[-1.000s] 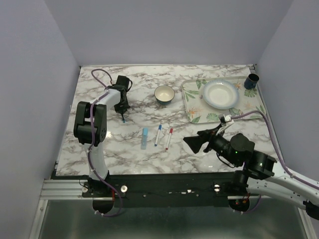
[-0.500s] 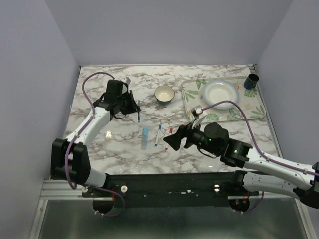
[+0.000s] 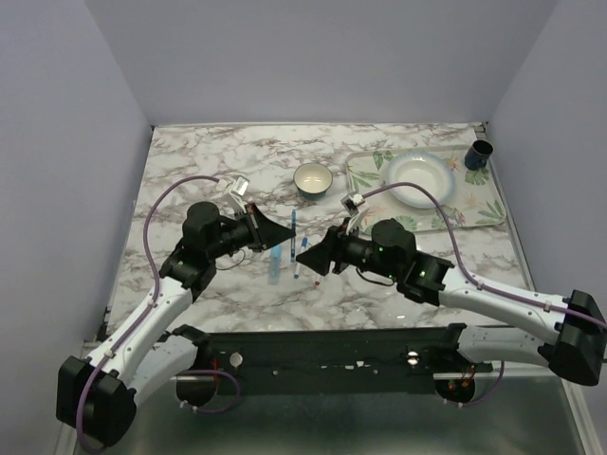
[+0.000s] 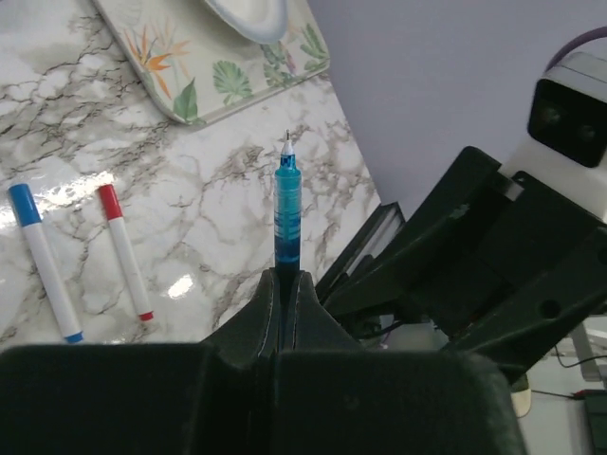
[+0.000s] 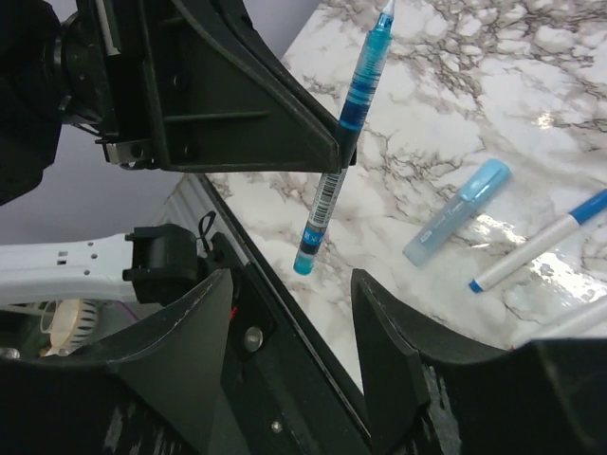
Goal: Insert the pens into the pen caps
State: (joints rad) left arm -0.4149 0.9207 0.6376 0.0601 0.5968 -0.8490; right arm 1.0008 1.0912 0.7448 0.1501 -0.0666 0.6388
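Note:
My left gripper is shut on a translucent blue pen, held off the table with its bare tip pointing away from the gripper. In the left wrist view the pen sticks out from between the closed fingers of the gripper. My right gripper is open and empty, facing the left one. In the right wrist view the right gripper sits just below the pen's rear end. A light blue capped marker lies on the table, also seen in the right wrist view.
Two white markers lie beside the light blue one, one blue and one red. A small bowl stands behind the grippers. A floral tray with a white plate is at the back right, next to a dark blue cup.
Both arms have swung in to the table's middle. The left gripper carried the pen right and forward; the right gripper moved left until the two face each other.

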